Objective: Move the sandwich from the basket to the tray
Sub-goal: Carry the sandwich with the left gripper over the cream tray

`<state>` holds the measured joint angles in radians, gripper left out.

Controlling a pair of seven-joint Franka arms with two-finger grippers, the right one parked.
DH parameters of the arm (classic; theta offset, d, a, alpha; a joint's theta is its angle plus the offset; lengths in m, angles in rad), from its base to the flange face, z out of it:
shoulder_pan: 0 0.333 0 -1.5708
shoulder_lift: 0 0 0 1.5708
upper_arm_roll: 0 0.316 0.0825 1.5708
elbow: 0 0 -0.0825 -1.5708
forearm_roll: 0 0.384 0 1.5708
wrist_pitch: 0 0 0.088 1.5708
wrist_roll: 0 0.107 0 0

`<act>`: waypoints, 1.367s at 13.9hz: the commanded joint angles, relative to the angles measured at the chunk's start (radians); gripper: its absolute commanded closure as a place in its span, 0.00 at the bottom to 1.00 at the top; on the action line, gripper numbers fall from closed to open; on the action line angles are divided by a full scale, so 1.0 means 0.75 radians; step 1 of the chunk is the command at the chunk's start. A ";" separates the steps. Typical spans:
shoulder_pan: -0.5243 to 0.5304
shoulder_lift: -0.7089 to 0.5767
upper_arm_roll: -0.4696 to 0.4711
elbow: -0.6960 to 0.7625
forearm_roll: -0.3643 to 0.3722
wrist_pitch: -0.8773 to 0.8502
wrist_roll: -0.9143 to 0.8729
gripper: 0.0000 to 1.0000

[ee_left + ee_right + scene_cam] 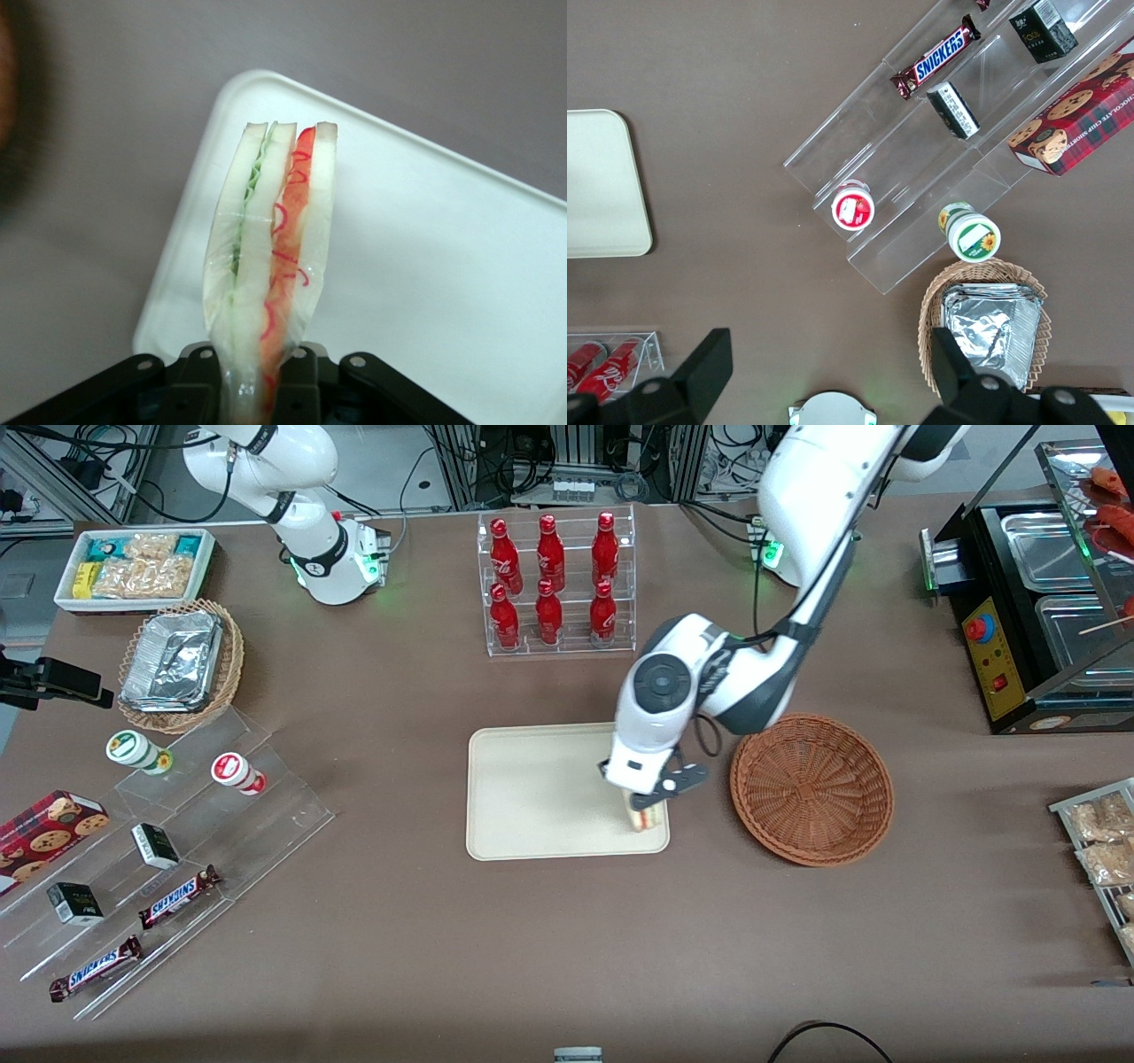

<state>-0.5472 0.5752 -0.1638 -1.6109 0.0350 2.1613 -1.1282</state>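
My left gripper [644, 808] is shut on the sandwich [646, 817], a wrapped wedge of pale bread with red and green filling [270, 257]. It holds the sandwich over the corner of the cream tray [540, 793] that lies nearest the front camera and the basket. In the left wrist view the black fingers [197, 381] pinch the wedge's narrow end, with the tray [425, 292] under it. The reddish-brown wicker basket [811, 788] stands beside the tray, toward the working arm's end, with nothing in it.
A clear rack of red bottles [554, 584] stands farther from the camera than the tray. A tan basket with foil containers [180, 664], a white snack bin [135, 567] and acrylic steps with snacks [168, 868] lie toward the parked arm's end. A black appliance [1036, 602] stands at the working arm's end.
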 commanded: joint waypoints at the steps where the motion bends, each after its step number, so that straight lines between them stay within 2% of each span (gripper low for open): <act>1: -0.104 0.133 0.016 0.174 0.004 -0.047 -0.083 1.00; 4: -0.186 0.219 0.022 0.290 0.011 -0.088 -0.110 1.00; 8: -0.264 0.397 0.026 0.572 0.039 -0.288 -0.110 1.00; 11: -0.267 0.413 0.026 0.587 0.107 -0.301 -0.112 1.00; 19: -0.267 0.440 0.063 0.612 0.129 -0.284 -0.136 1.00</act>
<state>-0.7344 0.8760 -0.1216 -1.1943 0.1103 1.9681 -1.1991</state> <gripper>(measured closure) 0.815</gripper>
